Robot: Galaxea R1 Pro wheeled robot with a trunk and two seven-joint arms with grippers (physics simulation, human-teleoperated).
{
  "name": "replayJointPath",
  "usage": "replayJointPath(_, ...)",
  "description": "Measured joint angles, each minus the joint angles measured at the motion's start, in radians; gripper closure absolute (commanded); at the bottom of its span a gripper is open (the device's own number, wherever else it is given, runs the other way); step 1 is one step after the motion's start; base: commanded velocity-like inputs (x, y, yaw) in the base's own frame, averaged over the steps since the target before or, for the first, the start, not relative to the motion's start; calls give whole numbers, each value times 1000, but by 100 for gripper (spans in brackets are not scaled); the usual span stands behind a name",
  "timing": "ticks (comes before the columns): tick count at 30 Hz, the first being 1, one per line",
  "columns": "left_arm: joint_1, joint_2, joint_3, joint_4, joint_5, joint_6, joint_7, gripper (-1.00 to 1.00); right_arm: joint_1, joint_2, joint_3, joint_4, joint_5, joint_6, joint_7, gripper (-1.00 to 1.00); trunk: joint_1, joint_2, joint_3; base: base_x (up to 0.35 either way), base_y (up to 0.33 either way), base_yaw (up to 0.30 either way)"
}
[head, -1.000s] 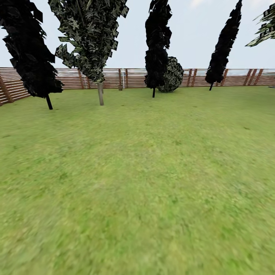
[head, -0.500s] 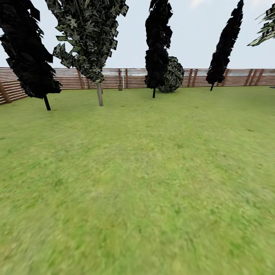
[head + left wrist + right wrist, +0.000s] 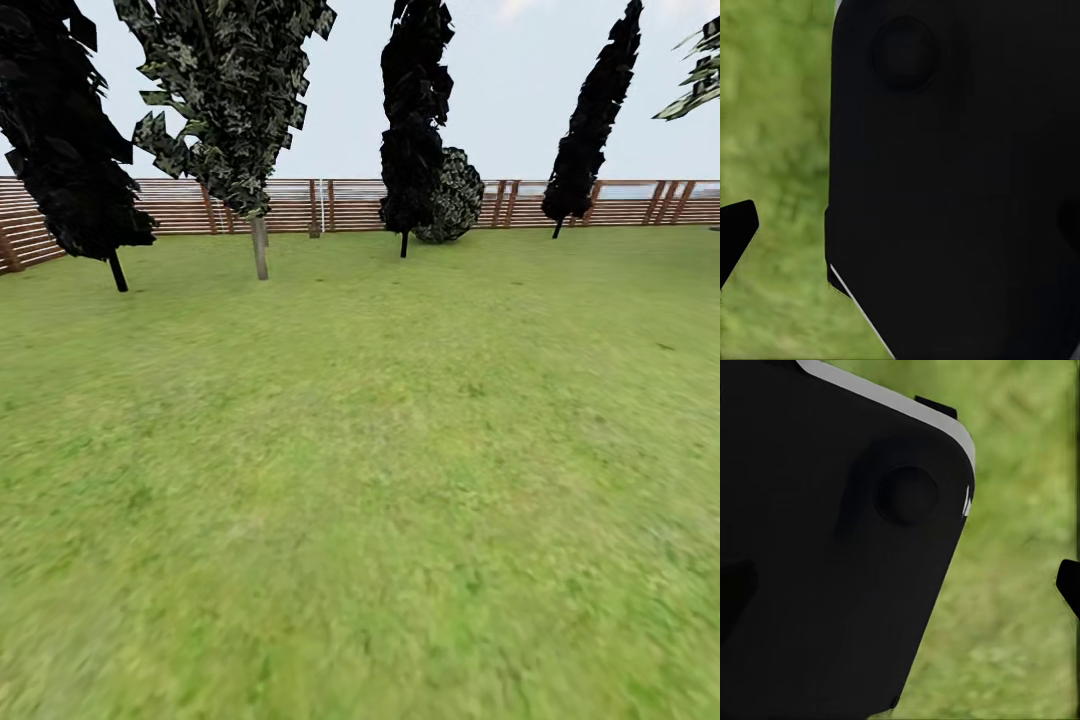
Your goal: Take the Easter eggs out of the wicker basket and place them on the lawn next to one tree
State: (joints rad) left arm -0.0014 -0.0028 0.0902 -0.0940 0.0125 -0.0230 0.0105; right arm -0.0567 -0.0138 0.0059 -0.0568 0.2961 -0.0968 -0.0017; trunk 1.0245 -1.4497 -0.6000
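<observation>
The lawn (image 3: 380, 470) spreads wide and green ahead of me in the head view. A tree with a pale grey-beige trunk (image 3: 260, 248) and blotched leaves (image 3: 230, 90) stands left of centre, before the fence. The three Easter eggs and the wicker basket are out of view. In the left wrist view one black fingertip (image 3: 735, 236) pokes in beside a large black robot part (image 3: 960, 180), with grass behind. The right wrist view has a black fingertip (image 3: 1069, 585) at its edge, next to a black housing (image 3: 832, 547). Nothing is seen between the fingers.
A brown slat fence (image 3: 340, 205) closes the garden's far side. Black thin-trunked trees stand at the left (image 3: 70, 150), centre (image 3: 412, 120) and right (image 3: 590, 120). A round dark bush (image 3: 456, 195) sits by the fence. Pale leaves (image 3: 695, 70) hang in at the upper right.
The whole head view has crept forward: the left trees have slid slightly left and lower in the picture. Nothing on the lawn itself has moved.
</observation>
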Motion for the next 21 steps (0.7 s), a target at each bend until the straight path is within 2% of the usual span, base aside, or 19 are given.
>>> replayJointPath(9,0,2,0,-1,0,0,0,-100,0,-8,3,1,11,0,6,-100,0,0,0,327,0,0)
replayJointPath(21,0,2,5,0,0,0,0,-100,0,-6,4,1,13,0,6,-100,0,0,0,327,0,0)
